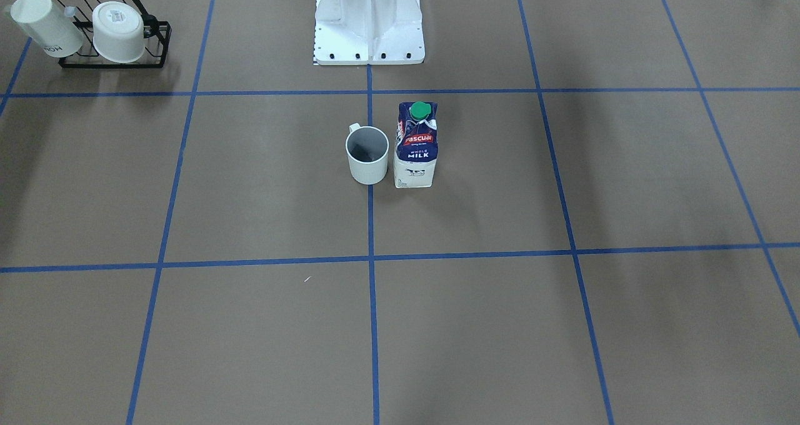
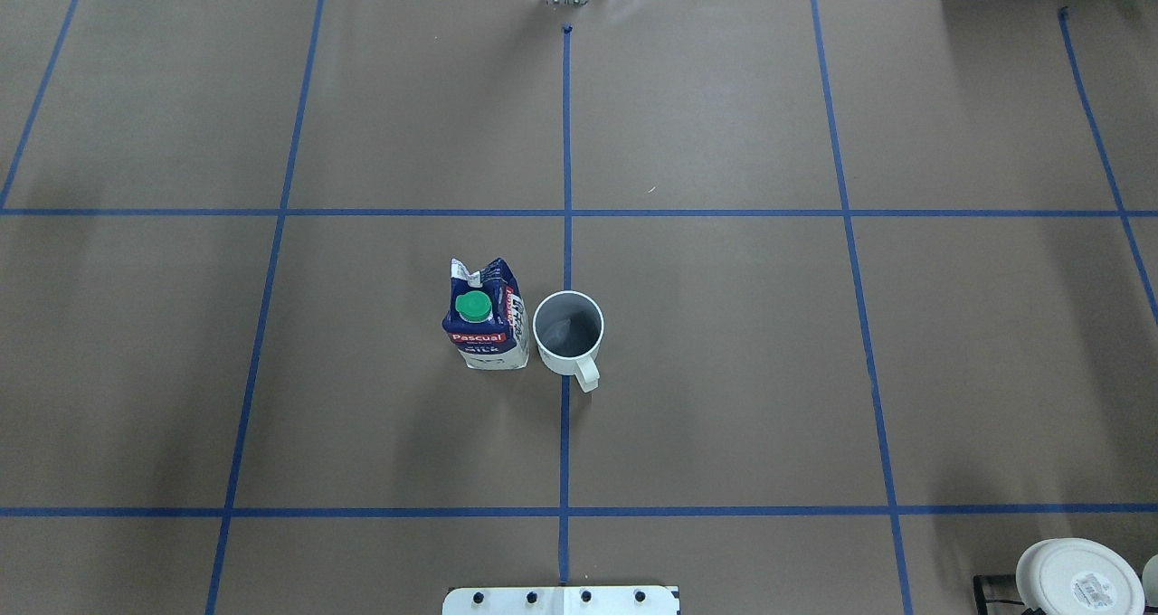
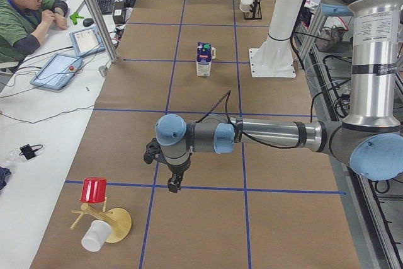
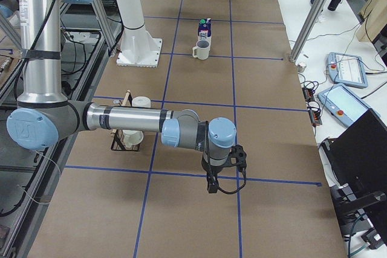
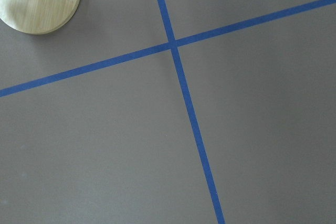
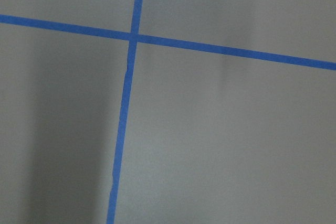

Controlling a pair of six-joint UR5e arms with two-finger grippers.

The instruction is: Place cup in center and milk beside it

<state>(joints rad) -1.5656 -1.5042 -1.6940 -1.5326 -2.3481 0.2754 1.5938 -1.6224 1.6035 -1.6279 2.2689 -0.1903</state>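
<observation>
Brown board fills every view, ruled into squares by blue tape lines. The left arm reaches from the right edge of the left-side view toward its lower middle. The right arm does likewise from the left edge of the right-side view. Both are well apart from the task's things, which judging by the layout leaves the finished arrangement undisturbed.

The milk stands upright just left of the overhead frame's middle, green cap up. The cup sits just beside it, upright and empty, astride the middle tape line at the center, with its handle toward the bottom of the frame. A sliver of board seems to separate the two. Cup central, carton alongside: the task looks complete.

The left gripper points down above a tape crossing, near a wooden stand at lower left. The right gripper hangs likewise over bare board. Neither touches or carries anything visible. Both are spread open, though the wrist views show no fingers.
</observation>
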